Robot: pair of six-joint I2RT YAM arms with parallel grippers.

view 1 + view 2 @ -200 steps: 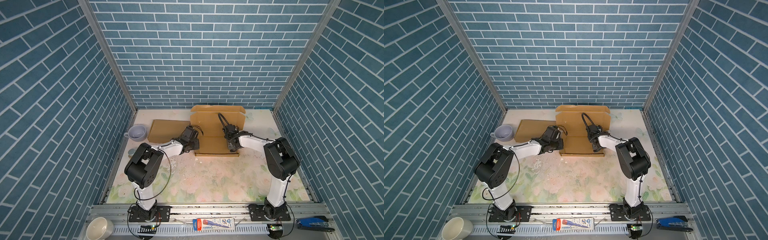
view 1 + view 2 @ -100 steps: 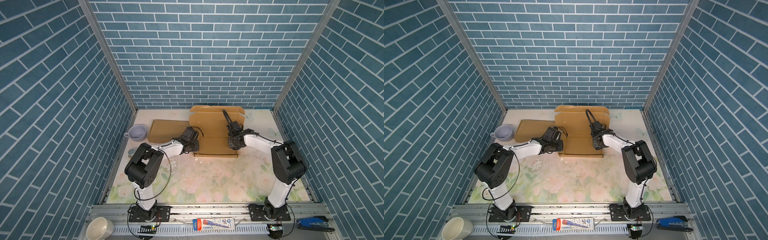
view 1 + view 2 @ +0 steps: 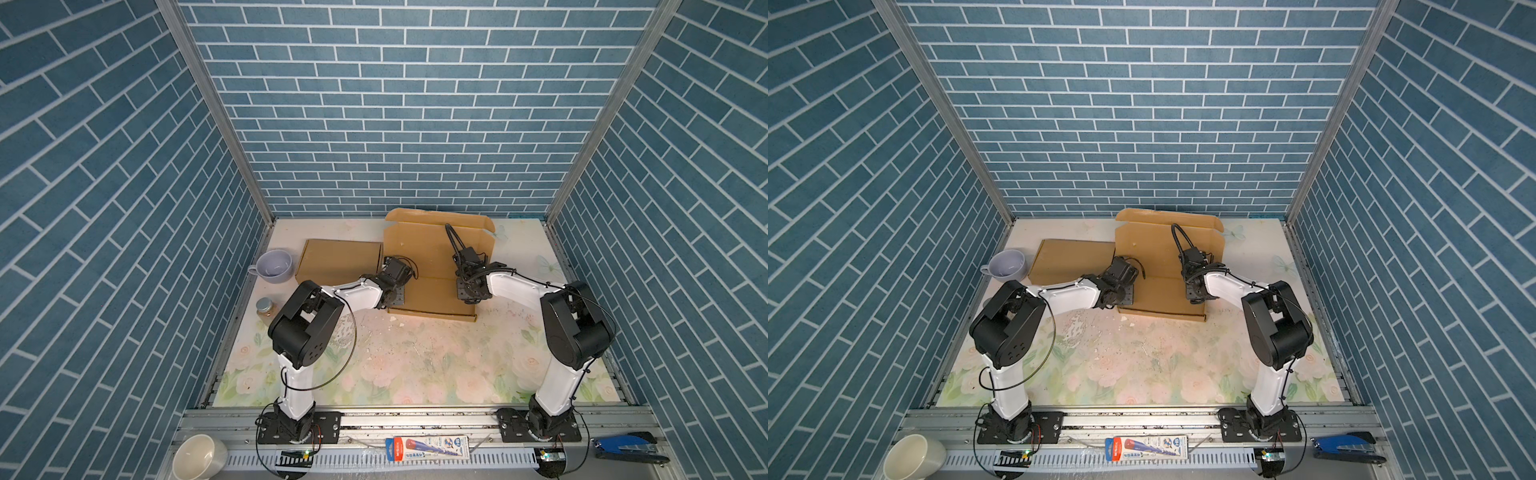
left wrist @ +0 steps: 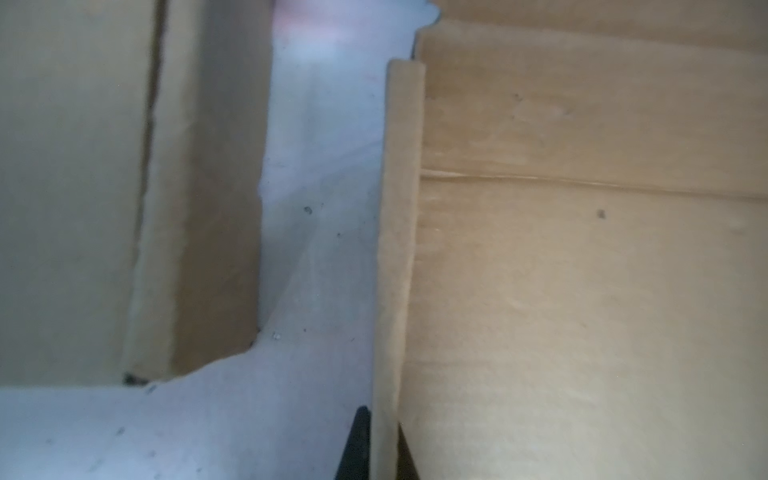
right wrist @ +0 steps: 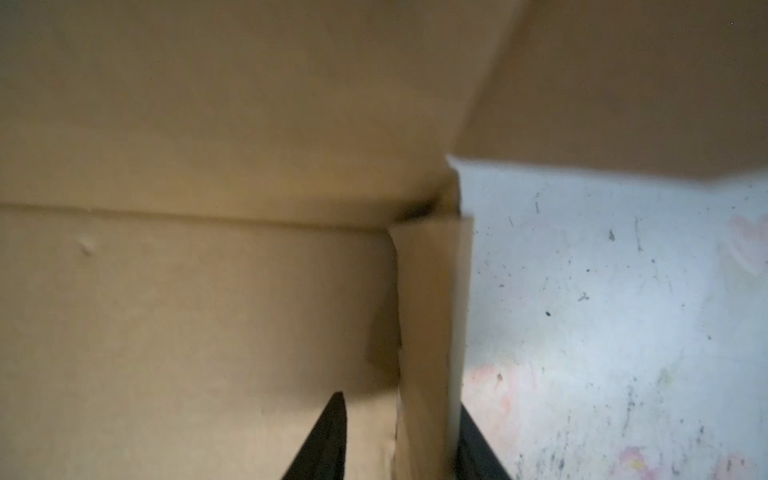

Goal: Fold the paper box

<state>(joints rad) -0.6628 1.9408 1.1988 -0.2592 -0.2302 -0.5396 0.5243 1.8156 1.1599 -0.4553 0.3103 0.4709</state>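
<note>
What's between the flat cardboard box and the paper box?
Only a bare strip of table separates the flat cardboard box from the paper box, in the left wrist view.

The paper box (image 3: 432, 253) is plain brown. The walls (image 3: 399, 104) carry a blue brick pattern with white joints. The mat (image 3: 415, 365) shows a pale floral print.

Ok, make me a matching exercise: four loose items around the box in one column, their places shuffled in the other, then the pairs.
Items:
1. lavender cup
2. glass jar
3. white mug
4. blue stapler

Places:
A. front right corner, off the floral mat
B. just left of the flat cardboard
C. front left corner, off the mat
D. mat's left edge, in front of the cup

Pairs: 1-B, 2-D, 3-C, 4-A
</note>
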